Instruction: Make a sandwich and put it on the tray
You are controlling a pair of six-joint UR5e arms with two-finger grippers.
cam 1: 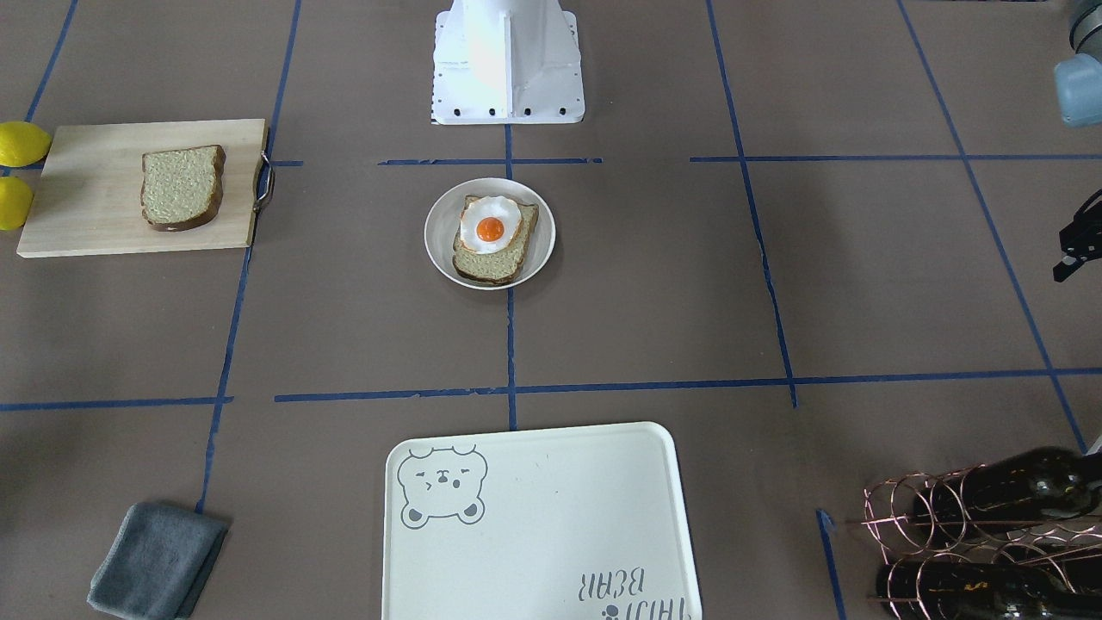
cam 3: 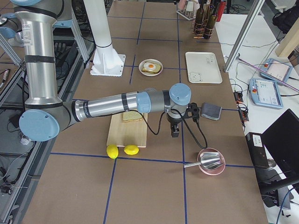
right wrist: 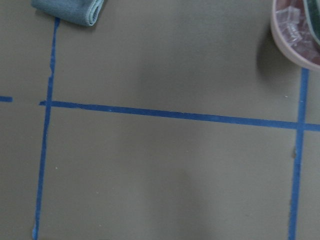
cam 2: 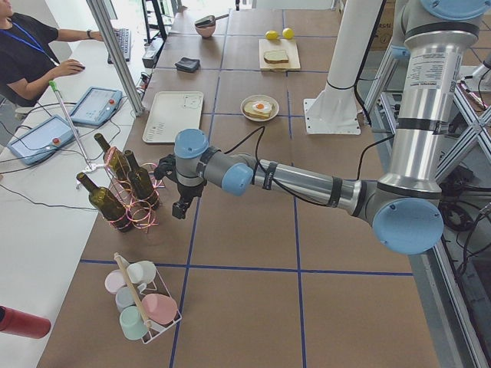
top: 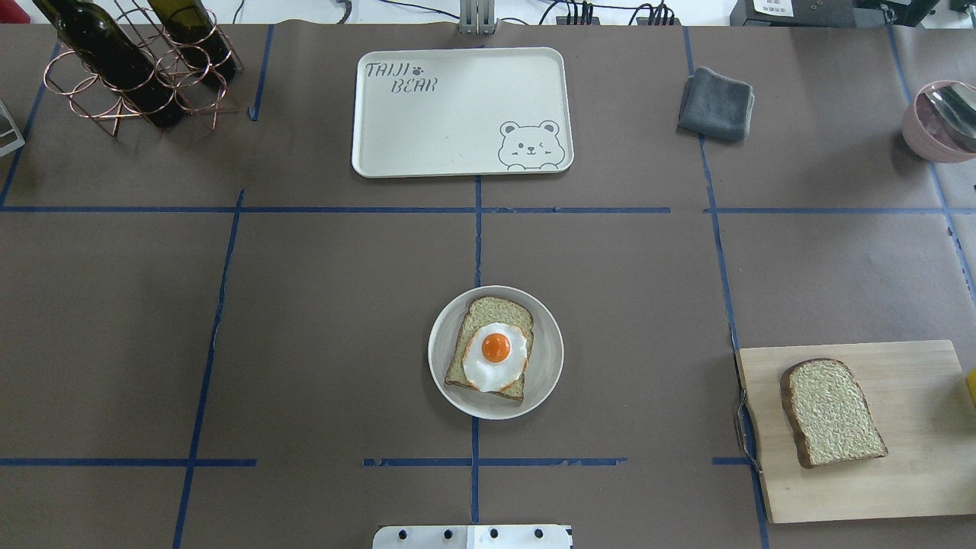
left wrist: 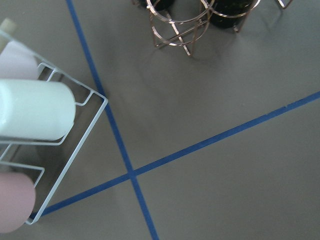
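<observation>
Two lemons (cam 1: 21, 142) beside cutting board (cam 1: 86, 198) | grey cloth (cam 1: 155, 560) near tray (cam 1: 551, 517)

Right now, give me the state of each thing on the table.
Egg, on the bread slice on the plate, uncovered.
Second slice, flat on the cutting board.
Tray, holds nothing.
Cloth, folded.
Bottles, standing in the rack.
Left gripper, open.
Right gripper, open.

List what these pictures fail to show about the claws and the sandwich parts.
- The left claw: its wrist view does not show its fingers, only the table and things on it.
- The right claw: its wrist view does not show its fingers.
- The bread slice on the cutting board: in exterior right, the right arm mostly hides it.
- The lemons: the front-facing view's edge cuts them off.
</observation>
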